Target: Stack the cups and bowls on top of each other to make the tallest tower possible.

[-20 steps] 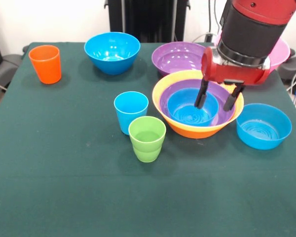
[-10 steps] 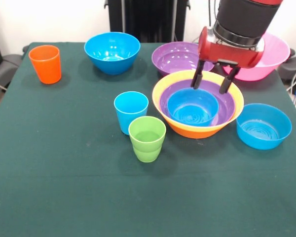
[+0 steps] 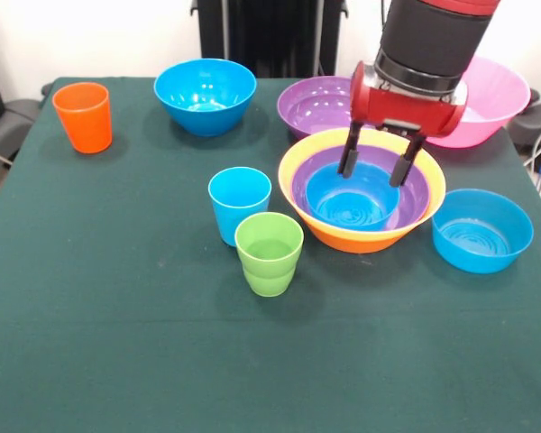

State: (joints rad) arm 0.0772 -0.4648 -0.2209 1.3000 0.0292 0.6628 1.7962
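Gripper (image 3: 372, 168) empty, fingers spread wide, hanging over the nest (image 3: 362, 189): blue bowl inside purple inside orange, centre-right on the table. Your next piece is probably a cup; light blue (image 3: 239, 204) and green (image 3: 269, 253) touch, so grip one clear of the other.

Three bowls (image 3: 362, 230) nested mid-table. Two cups (image 3: 254, 225) just left of them, touching. One bowl (image 3: 481, 230) just right.
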